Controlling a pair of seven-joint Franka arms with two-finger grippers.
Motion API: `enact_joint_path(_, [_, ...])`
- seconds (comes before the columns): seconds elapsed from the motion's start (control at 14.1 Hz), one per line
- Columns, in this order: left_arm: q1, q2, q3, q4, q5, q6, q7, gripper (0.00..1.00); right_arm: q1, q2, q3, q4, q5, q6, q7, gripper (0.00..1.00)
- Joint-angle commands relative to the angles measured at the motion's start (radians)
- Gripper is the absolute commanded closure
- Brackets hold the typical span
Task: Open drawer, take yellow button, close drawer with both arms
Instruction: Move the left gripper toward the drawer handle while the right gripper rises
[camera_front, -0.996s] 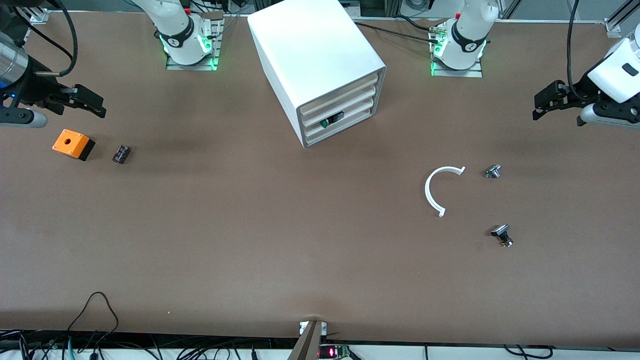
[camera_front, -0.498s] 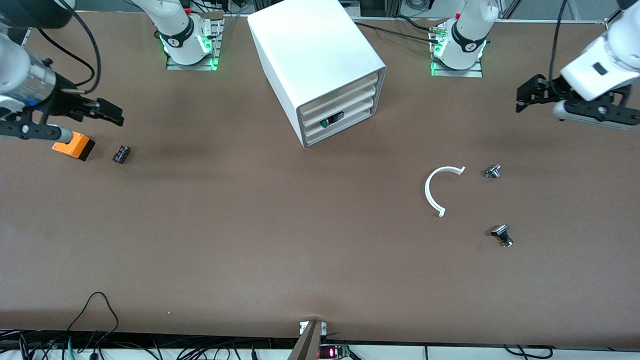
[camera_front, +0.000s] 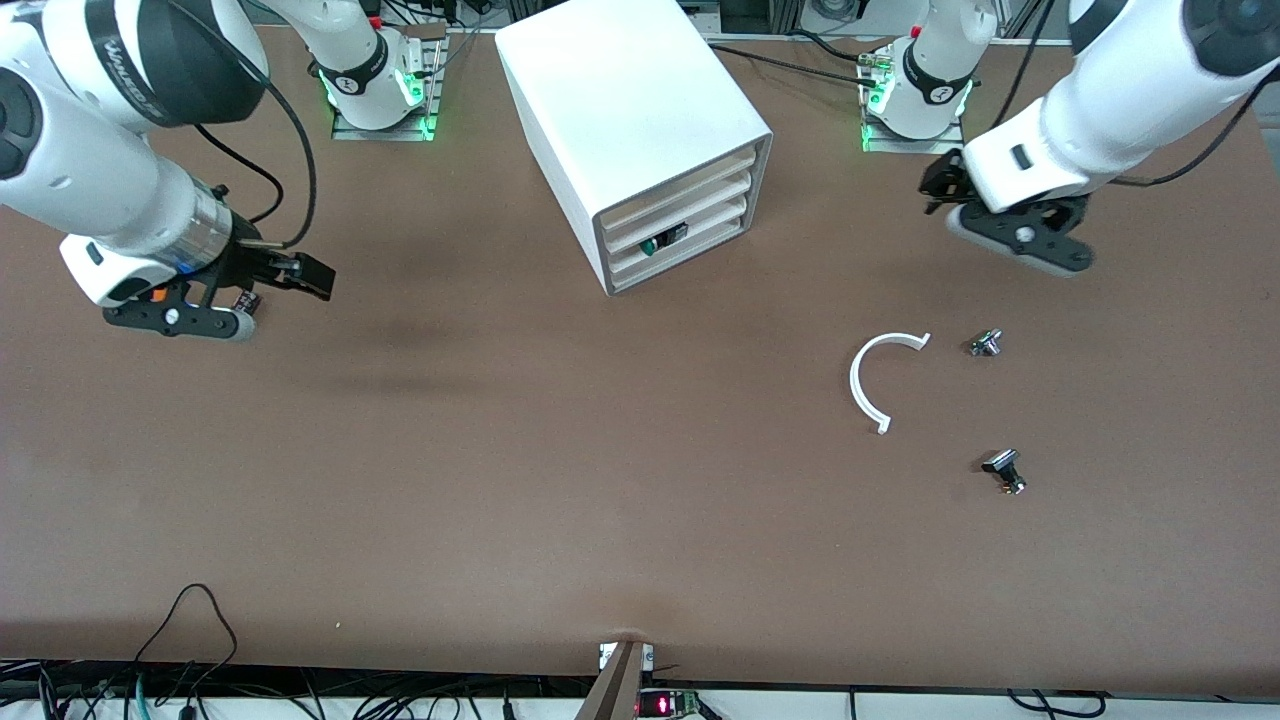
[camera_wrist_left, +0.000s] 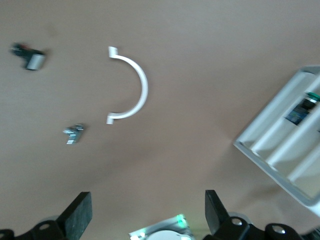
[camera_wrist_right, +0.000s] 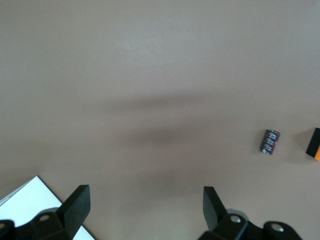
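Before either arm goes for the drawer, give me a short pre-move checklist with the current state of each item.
1. Left gripper open and empty, over bare table in front of the left arm's base: ok.
2. Right gripper open and empty, over the table toward the right arm's end: ok.
3. Drawers all pushed in, none opened yet: ok for a start.
4. Button located: a dark part with a green tip shows at one drawer front; whether it is the button, cannot tell.
5. Table in front of the cabinet free for a drawer to slide out: ok.
6. White half-ring and two small metal parts lie away from the cabinet: ok.
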Motion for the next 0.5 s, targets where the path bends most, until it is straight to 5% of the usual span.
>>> enact_joint_path(0.0, [0.004,0.063,-0.006,0.043,-0.125,-0.047,0.059,0.01,0.013,0.048,-0.004,0.039,0.002,0.006,0.019,0.00])
enact_joint_path(0.43, [0.019,0.184,-0.006,0.026,-0.427,-0.041,0.148,0.01,0.056,0.087,-0.004,0.056,0.002,0.034,0.165,0.00])
